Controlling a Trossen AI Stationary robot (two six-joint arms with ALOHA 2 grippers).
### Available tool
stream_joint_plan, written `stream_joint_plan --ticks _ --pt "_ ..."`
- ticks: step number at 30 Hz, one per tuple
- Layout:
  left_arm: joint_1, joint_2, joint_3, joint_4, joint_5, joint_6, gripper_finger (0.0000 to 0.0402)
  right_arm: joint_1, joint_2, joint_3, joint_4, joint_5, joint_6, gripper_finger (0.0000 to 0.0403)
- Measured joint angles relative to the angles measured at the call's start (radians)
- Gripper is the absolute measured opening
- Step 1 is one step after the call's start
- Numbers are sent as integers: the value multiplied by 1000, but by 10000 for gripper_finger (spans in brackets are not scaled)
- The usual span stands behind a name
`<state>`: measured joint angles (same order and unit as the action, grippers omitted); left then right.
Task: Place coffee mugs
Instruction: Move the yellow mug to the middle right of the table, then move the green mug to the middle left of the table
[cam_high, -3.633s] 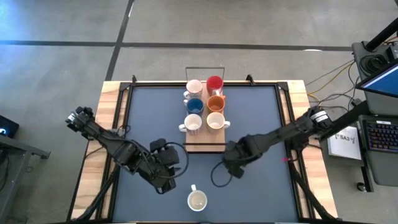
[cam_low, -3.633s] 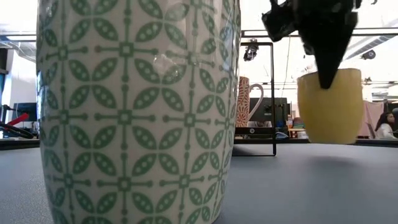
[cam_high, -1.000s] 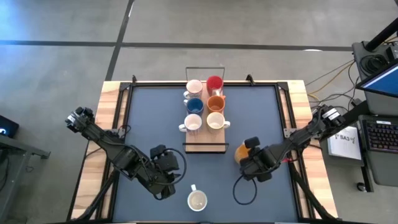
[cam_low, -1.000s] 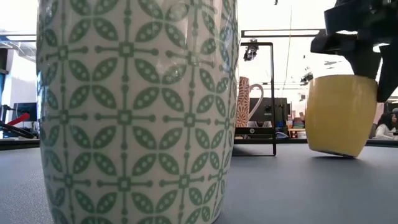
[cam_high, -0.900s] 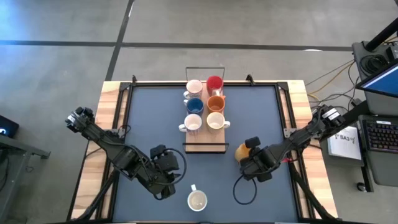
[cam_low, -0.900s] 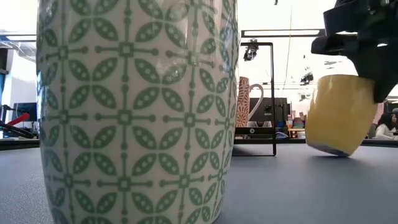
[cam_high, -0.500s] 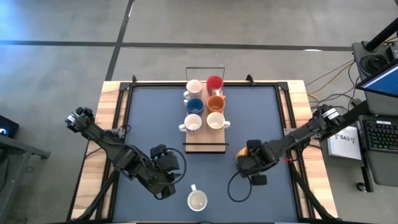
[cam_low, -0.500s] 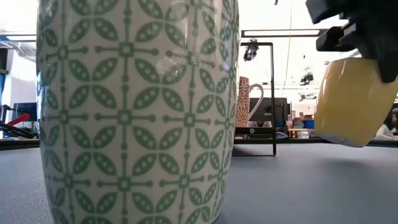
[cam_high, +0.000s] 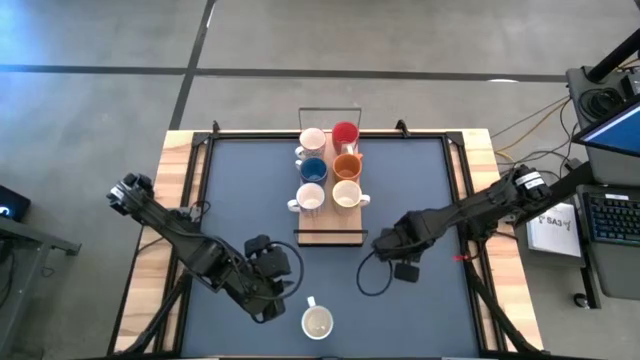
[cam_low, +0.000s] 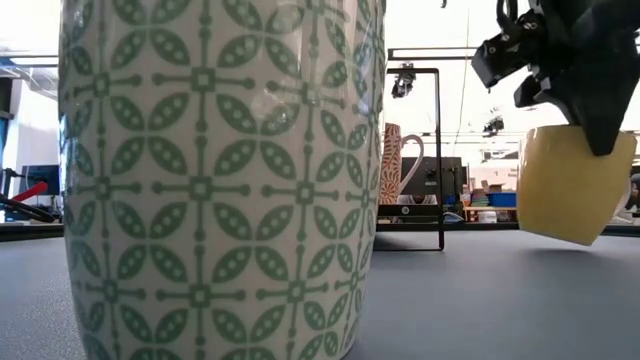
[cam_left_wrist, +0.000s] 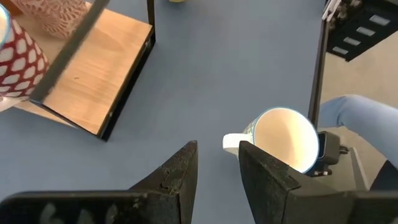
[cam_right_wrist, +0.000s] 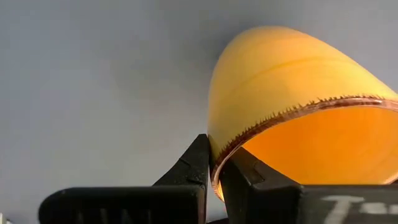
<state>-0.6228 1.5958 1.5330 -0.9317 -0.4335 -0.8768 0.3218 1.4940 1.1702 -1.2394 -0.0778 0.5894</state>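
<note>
My right gripper (cam_low: 590, 110) is shut on a yellow-orange mug (cam_low: 572, 186) just right of the tray's near end; in the high view the right gripper (cam_high: 387, 243) covers the mug. My left gripper (cam_high: 272, 292) hovers slightly open over the near-left table. Its fingers (cam_left_wrist: 180, 177) point at the handle (cam_left_wrist: 232, 142) of a white green-patterned mug (cam_high: 317, 322), which stands upright at the near edge and fills the low view's left (cam_low: 220, 180). Six mugs stand on the wood tray (cam_high: 328, 236): white (cam_high: 312, 140), red (cam_high: 345, 133), blue (cam_high: 313, 168), orange (cam_high: 347, 165), and two white (cam_high: 310, 197). My right gripper pinches the yellow-orange mug's rim (cam_right_wrist: 231, 152), one finger (cam_right_wrist: 249, 180) inside the mug and one finger (cam_right_wrist: 189, 165) outside its wall. It comes from above, pointing down. The mug hangs tilted below the fingers, its base (cam_low: 550, 232) lifted off the table.
A thin black metal frame (cam_low: 440, 150) stands at the tray's far end. The bare near end of the tray (cam_left_wrist: 93, 81) lies left of the held mug. The dark blue table mat (cam_high: 420, 180) has free room on both sides of the tray.
My right gripper has swung toward the table's right, farther from the tray's near end. The yellow-orange mug, whose base rested on the table a second ago, has tipped and risen off the table. My left gripper has crept a little toward the white mug.
</note>
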Motion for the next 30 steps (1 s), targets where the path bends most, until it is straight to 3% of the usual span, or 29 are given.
stream_joint_plan --ticks 8,20,24,30 --pt "1 56 0 20 40 0 100 0 0 -15 9 26 -9 17" --pt "-3 145 2 189 188 91 100 0 -13 -15 22 63 -38 101" --pt "-12 188 4 272 275 133 100 1 -38 -13 23 63 -21 111" --pt "-56 244 13 313 323 162 100 7 -112 16 63 100 6 113"
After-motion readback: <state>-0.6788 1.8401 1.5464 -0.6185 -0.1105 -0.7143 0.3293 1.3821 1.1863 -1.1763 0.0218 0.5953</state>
